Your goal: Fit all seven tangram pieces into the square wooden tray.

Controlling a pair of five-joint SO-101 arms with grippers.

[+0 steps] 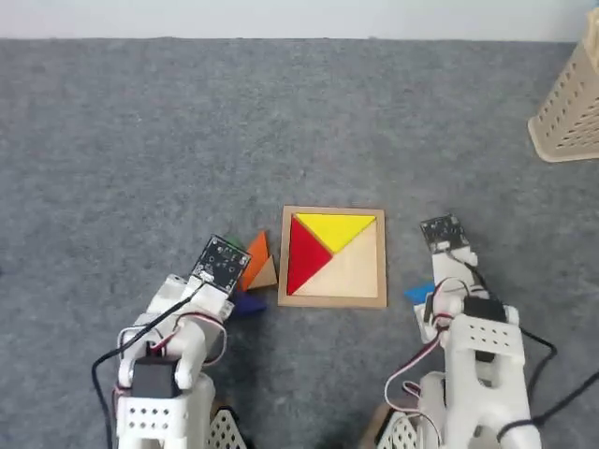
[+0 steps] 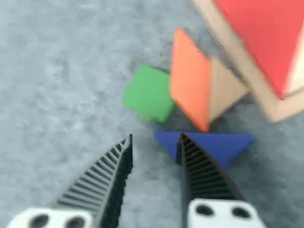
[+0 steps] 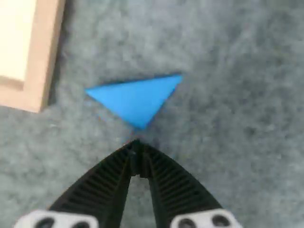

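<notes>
left claw was held spread, empty, over navy triangle, likely for pickup; right claw was seen closed, empty, by blue triangle.

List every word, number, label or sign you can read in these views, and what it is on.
No readable text anywhere.
The tray, red triangle, yellow triangle, light blue triangle and grey mat are plain.
The left arm's circuit board and the right arm's circuit board may carry markings, too small to read.
</notes>
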